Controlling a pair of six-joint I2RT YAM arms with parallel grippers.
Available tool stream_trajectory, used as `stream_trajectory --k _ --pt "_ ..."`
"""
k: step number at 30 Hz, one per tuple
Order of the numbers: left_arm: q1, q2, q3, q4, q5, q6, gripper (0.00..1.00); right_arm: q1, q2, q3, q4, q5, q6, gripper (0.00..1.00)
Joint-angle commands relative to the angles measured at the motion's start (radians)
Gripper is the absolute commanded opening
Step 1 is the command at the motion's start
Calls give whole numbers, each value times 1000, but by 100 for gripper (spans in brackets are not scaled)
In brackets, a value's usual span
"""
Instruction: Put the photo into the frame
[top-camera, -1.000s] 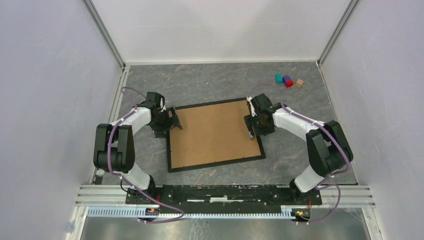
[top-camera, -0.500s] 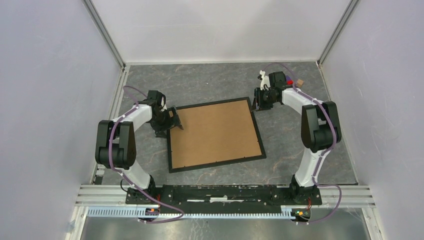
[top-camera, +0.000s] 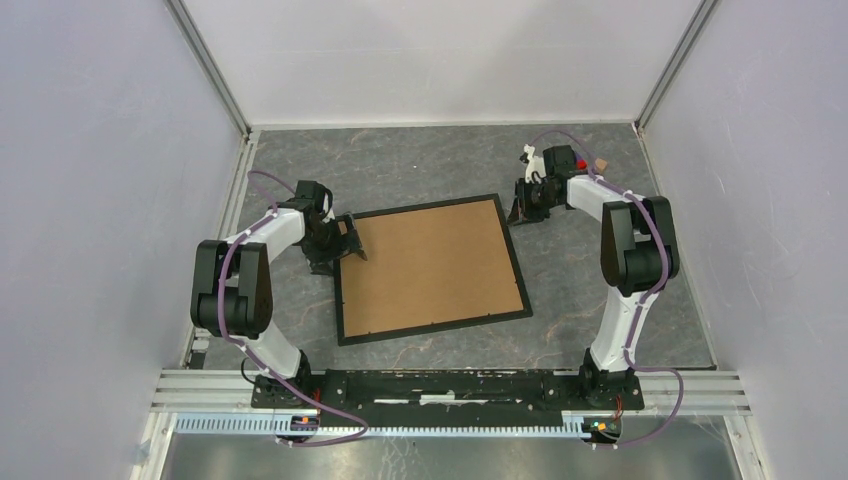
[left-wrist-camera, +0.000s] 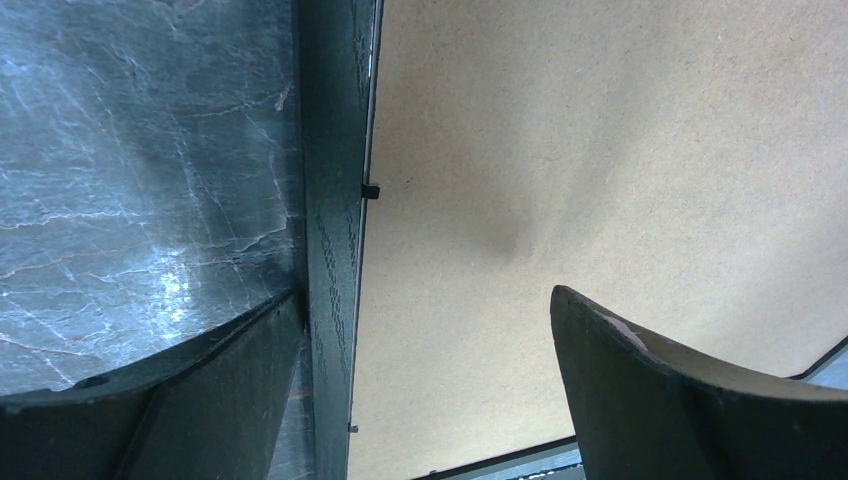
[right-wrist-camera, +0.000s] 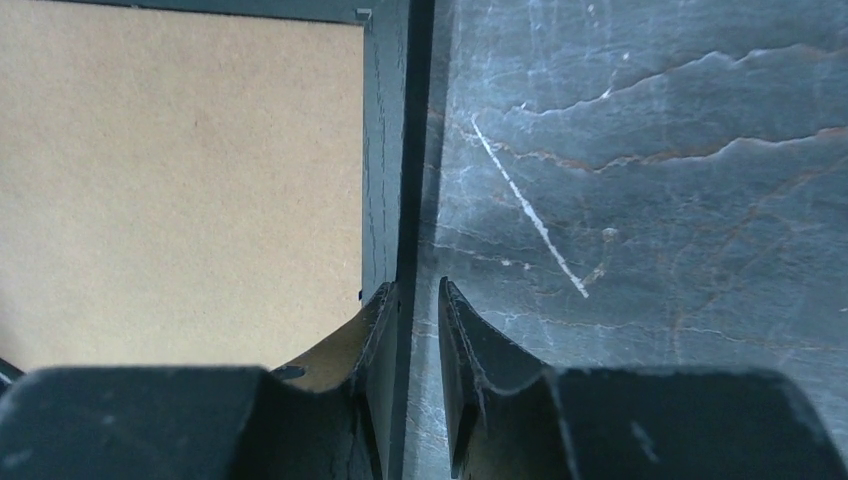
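Observation:
The black frame (top-camera: 435, 327) lies flat on the grey table, its brown backing board (top-camera: 430, 265) facing up. The photo is out of view. My left gripper (top-camera: 345, 240) stands wide open at the frame's far left corner. In the left wrist view its gripper (left-wrist-camera: 428, 295) straddles the frame's left rail (left-wrist-camera: 330, 200), one finger over the table, the other over the board. My right gripper (top-camera: 522, 208) sits at the frame's far right corner. In the right wrist view its gripper (right-wrist-camera: 416, 283) leaves only a narrow slit, along the outer edge of the right rail (right-wrist-camera: 385, 150), clamping nothing.
A red block (top-camera: 580, 163) and a tan block (top-camera: 599, 163) lie at the far right, just behind the right wrist. Grey walls close in the table on three sides. A metal rail (top-camera: 450, 424) runs along the near edge.
The right arm swung from the frame's right edge out to its far right corner, and its jaws narrowed to a slit. The left arm and the frame stayed still.

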Motion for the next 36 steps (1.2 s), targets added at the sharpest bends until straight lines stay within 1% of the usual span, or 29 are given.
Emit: stream_trajectory --k 1,5,16,19,25,30,33,34,36 --pt "-7 26 7 3 7 42 98 1 9 -16 1 -54 -22 27" --pt "-7 25 -1 11 12 38 98 2 25 -27 4 -74 -20 26" --pt "-7 29 -3 18 27 34 99 15 57 -60 -2 -46 -16 25" --pt "-8 29 -5 21 28 32 99 26 76 -60 -31 -5 -22 25" --pt "-8 29 -3 20 28 33 99 70 111 -24 -113 180 -31 23" --pt "-7 27 -6 21 29 33 99 118 127 -15 -149 290 -25 21" --pt "-9 25 -5 21 30 30 100 158 121 -65 -138 335 9 18" --pt "-8 26 -3 22 32 27 100 180 114 -86 -128 352 27 16" --pt "-9 29 1 23 42 23 100 231 112 -131 -114 366 57 15"
